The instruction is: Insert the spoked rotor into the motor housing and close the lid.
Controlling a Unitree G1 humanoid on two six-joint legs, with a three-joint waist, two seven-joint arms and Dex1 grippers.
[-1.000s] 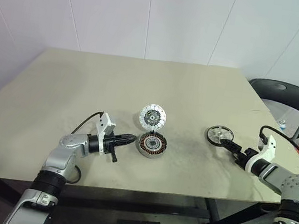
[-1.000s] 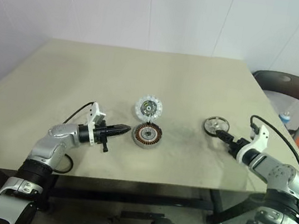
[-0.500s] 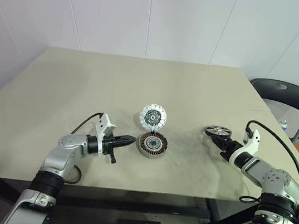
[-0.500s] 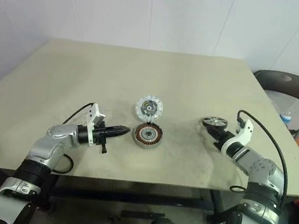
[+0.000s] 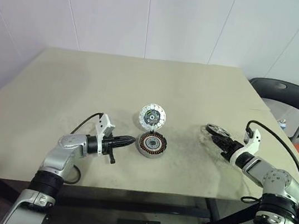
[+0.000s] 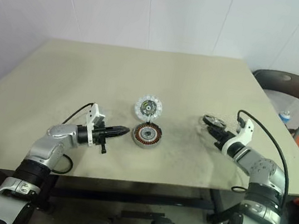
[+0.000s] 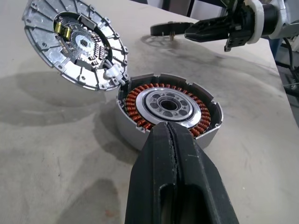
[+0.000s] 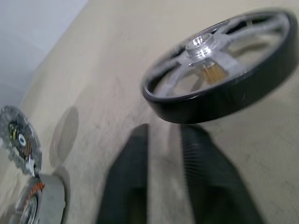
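- Since the earlier frame our right gripper [image 5: 219,139] has swung in from the right; its fingers now stand apart beneath the spoked rotor [image 5: 213,129], mid-right.
- Our left gripper [image 5: 130,140] is closed beside the motor housing [image 5: 151,144] at centre, its lid [image 5: 153,116] upright.
- We should pinch the rim squarely before lifting.

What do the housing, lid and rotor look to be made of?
Housing: matte grey, cast-looking metal cup, probably aluminium; coppery wire coils ring a shiny machined hub. Lid: bright silvery ribbed metal, with what looks like a dark circuit board at its centre. Rotor: smooth black rim, material unclear; silvery metal spokes and hub.
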